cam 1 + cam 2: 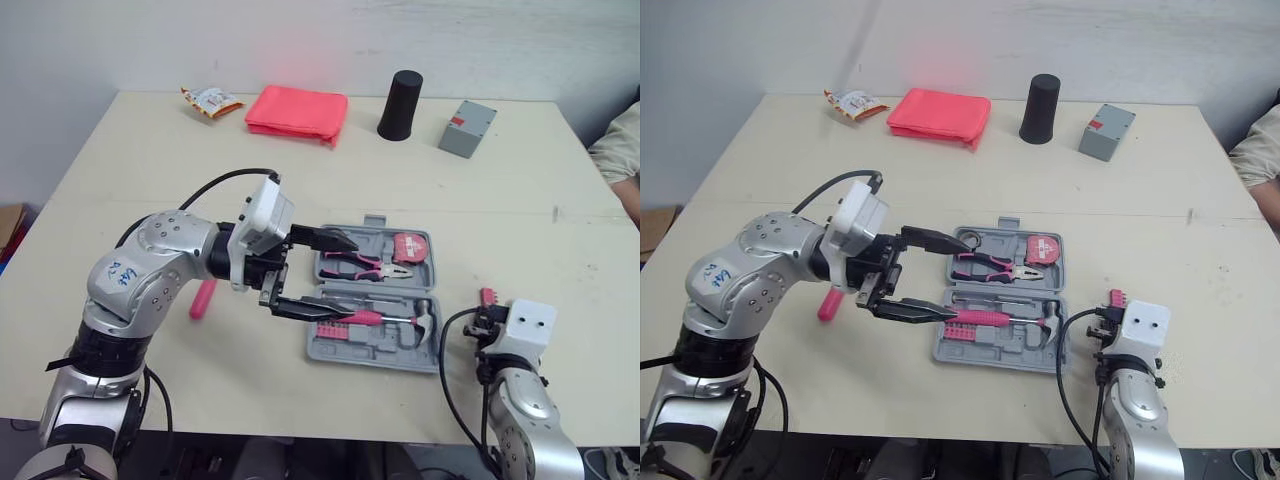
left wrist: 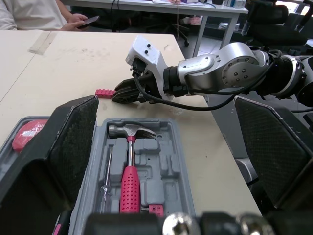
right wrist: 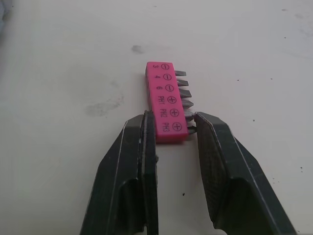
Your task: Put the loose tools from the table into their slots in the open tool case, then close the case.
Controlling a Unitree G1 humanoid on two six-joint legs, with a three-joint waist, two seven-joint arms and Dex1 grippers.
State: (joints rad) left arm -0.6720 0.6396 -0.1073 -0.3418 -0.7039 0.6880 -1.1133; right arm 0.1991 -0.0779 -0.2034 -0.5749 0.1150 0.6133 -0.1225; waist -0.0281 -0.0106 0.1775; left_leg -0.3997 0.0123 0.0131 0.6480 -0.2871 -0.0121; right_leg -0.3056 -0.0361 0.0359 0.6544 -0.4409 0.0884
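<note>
pink handle (image 1: 203, 298): upper part hidden behind left arm (image 1: 150, 270), behind the jaws
tape measure (image 2: 27, 134): in plain view in the case

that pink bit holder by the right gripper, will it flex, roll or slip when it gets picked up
Probably stiff: the bit holder looks like one solid moulded block. Likely light, being a slim plastic strip with short bits. It lies flat on the table with squared edges, so it shouldn't roll, though its smooth sides might slip in a loose grip.
</note>
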